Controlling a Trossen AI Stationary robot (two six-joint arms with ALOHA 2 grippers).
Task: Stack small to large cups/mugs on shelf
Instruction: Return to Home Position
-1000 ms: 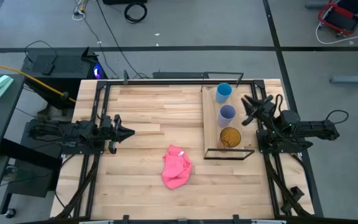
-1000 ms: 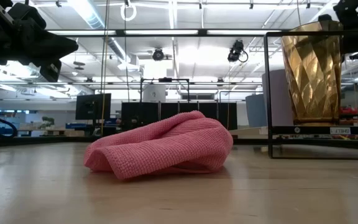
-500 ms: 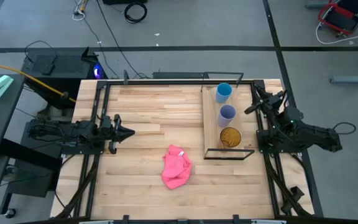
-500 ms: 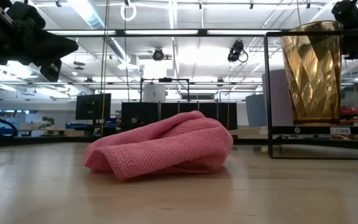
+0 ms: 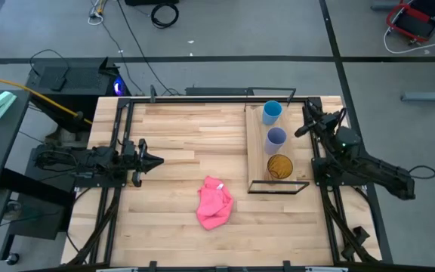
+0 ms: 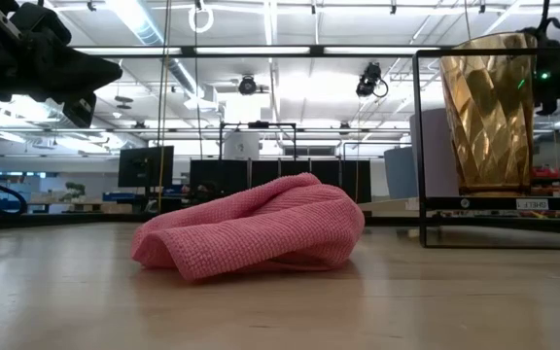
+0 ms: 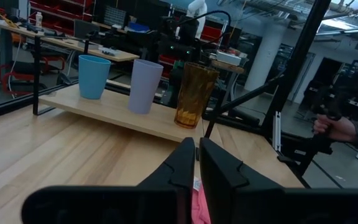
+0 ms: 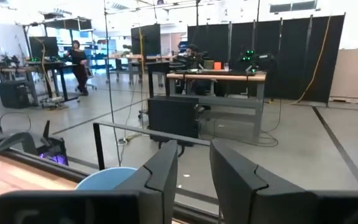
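now the light blue cup (image 5: 272, 112), lavender cup (image 5: 276, 138) and amber cup (image 5: 279, 166) stand in a row on the shelf (image 5: 257, 155). they are probably light, slick plastic, best pinched at the rim. right gripper (image 8: 194, 149) beside them is parted and empty; left gripper (image 7: 196, 144) waits closed, well apart.
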